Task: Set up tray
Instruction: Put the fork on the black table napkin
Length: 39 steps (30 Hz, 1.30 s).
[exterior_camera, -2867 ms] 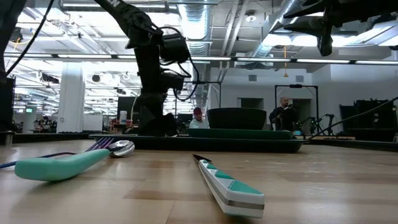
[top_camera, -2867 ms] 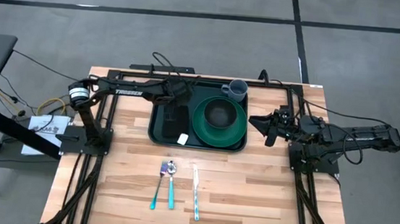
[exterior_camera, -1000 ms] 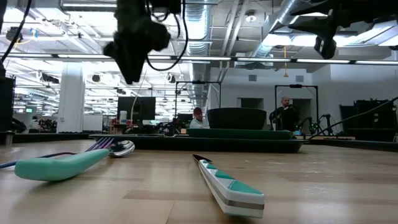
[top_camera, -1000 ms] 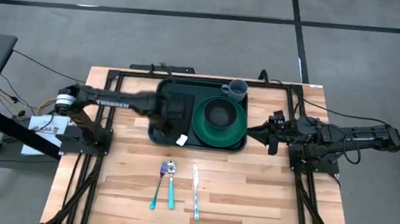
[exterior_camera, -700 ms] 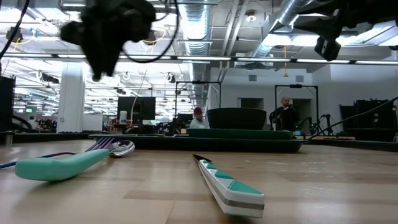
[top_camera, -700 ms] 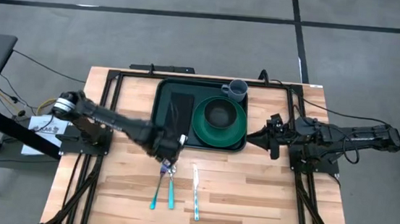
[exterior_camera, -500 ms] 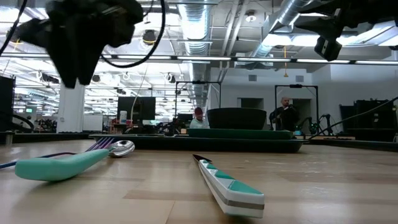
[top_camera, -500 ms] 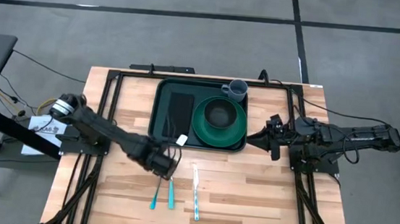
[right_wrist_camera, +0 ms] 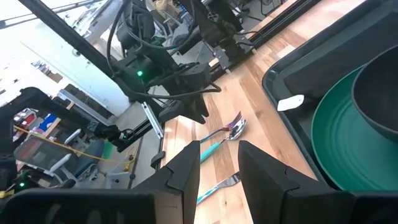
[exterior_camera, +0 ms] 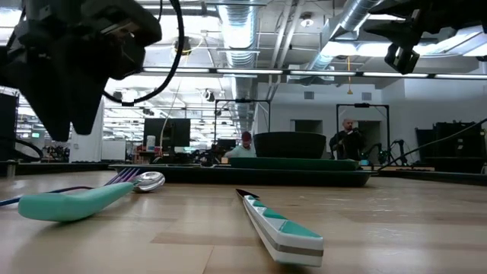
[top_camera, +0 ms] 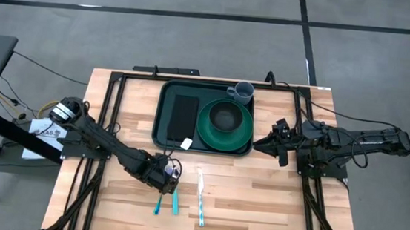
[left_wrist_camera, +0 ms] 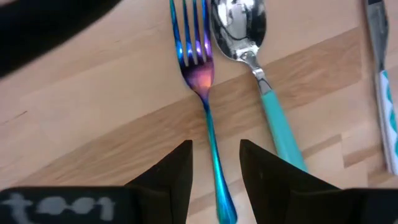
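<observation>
The dark green tray (top_camera: 163, 135) lies at the table's far middle. It carries a round green plate (top_camera: 242, 133) with a dark bowl (top_camera: 225, 117), a flat black rectangle (top_camera: 183, 115) and a grey-blue cup (top_camera: 242, 93). Nearer lie an iridescent fork (left_wrist_camera: 206, 106), a teal-handled spoon (left_wrist_camera: 273, 124) and a knife (top_camera: 201, 198), flat on the wood. My left gripper (left_wrist_camera: 216, 148) hovers open above the fork, one finger on each side of its handle, clear of it. My right gripper (top_camera: 260, 141) waits open in the air just right of the tray.
Black frame rails (top_camera: 108, 114) run along both sides of the table and behind the tray. Bare wood (top_camera: 257, 201) lies right of the knife. In the low view a person (exterior_camera: 246, 144) stands in the room far behind the table.
My left gripper has swung from above the tray's black rectangle toward the table's near edge and now stands over the fork and spoon. Its fingers have opened. The rectangle and the cutlery have kept their places.
</observation>
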Each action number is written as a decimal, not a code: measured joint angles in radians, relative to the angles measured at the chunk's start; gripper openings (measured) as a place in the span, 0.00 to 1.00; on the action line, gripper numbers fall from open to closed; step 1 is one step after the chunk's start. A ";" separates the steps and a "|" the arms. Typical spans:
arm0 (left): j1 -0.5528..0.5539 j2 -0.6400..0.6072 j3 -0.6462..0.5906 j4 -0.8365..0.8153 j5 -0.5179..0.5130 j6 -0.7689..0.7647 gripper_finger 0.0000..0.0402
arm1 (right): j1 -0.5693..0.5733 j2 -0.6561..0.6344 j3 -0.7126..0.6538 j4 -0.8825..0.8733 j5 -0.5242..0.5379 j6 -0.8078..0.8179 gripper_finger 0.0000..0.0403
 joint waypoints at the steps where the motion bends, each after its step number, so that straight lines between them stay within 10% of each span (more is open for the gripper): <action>1: 0.000 0.000 -0.006 0.004 0.001 0.000 0.30 | 0.000 0.000 0.000 0.000 0.000 0.000 0.25; 39: 0.003 0.162 0.000 0.110 0.105 0.082 0.24 | 0.000 0.013 0.000 -0.088 -0.160 -0.035 0.25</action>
